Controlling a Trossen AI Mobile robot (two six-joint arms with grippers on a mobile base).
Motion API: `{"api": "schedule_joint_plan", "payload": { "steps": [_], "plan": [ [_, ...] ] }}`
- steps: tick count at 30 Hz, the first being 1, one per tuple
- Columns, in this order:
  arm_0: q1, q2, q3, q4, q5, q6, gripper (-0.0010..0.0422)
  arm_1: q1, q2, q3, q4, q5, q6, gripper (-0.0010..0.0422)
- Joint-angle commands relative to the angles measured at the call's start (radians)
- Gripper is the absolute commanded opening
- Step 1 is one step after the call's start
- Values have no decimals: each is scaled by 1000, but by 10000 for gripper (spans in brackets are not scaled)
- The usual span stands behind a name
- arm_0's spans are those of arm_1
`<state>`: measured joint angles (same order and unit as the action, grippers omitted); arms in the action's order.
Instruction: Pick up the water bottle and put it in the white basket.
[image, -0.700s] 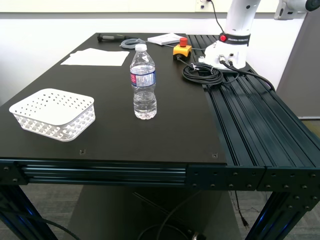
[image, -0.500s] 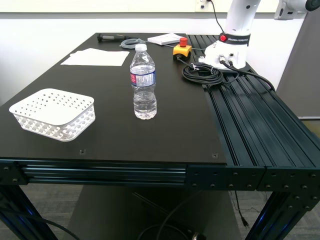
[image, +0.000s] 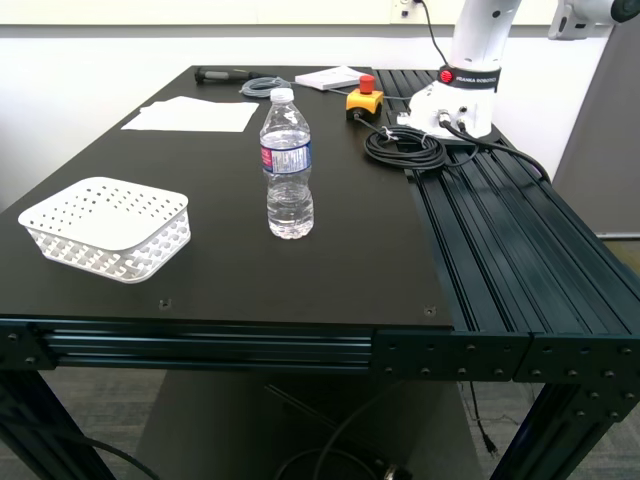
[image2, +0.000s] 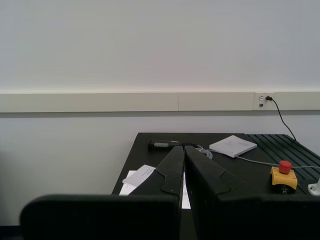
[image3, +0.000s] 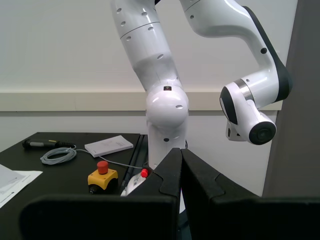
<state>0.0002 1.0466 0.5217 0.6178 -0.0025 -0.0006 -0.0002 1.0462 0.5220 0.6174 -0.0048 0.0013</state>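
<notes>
Water bottle (image: 288, 168) stands upright near the middle of the black table (image: 330, 250), well apart from the white basket (image: 107, 227) at the near left of the exterior view. My first gripper (image2: 183, 150) and my second gripper (image3: 181, 151) both have their jaws pressed together, empty, looking at the far wall, not at the bottle. Tall, narrow and ribbed, the bottle could tip if I nudge it before opening, or roll toward the coiled cable (image: 404, 146). A loose grip might let it slip short of the shallow basket.
</notes>
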Motion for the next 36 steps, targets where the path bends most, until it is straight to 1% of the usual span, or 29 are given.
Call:
{"api": "schedule_joint_plan", "payload": {
  "steps": [1,7,9,10,15,16,17,22,25,26,30,32,34,36],
  "plan": [
    [1,0,2,2,0,0,1,0,0,2,5,4,-2,0],
    [1,0,2,2,0,0,1,0,1,2,4,5,-8,0],
    [1,0,2,2,0,0,1,-1,3,1,1,43,-37,0],
    [1,0,2,2,0,0,1,-1,9,1,1,85,-39,0],
    [1,0,2,2,0,0,1,-2,103,2,0,388,5,0],
    [0,0,2,2,0,0,1,-2,135,2,0,438,12,0],
    [1,0,2,2,0,0,1,-3,163,2,0,463,17,0],
    [1,0,2,2,0,0,1,-4,284,3,-2,474,18,0],
    [1,0,2,2,0,0,1,-17,353,4,3,538,37,0],
    [1,0,2,2,0,0,1,-27,374,4,4,547,41,0],
    [1,0,2,2,0,0,1,-97,460,11,6,552,74,0],
    [1,0,2,2,0,0,1,-137,503,29,7,575,86,3],
    [1,0,2,2,0,0,1,-174,534,50,8,577,100,12],
    [1,0,2,2,0,0,1,-203,560,71,10,577,123,30]
  ]
}}
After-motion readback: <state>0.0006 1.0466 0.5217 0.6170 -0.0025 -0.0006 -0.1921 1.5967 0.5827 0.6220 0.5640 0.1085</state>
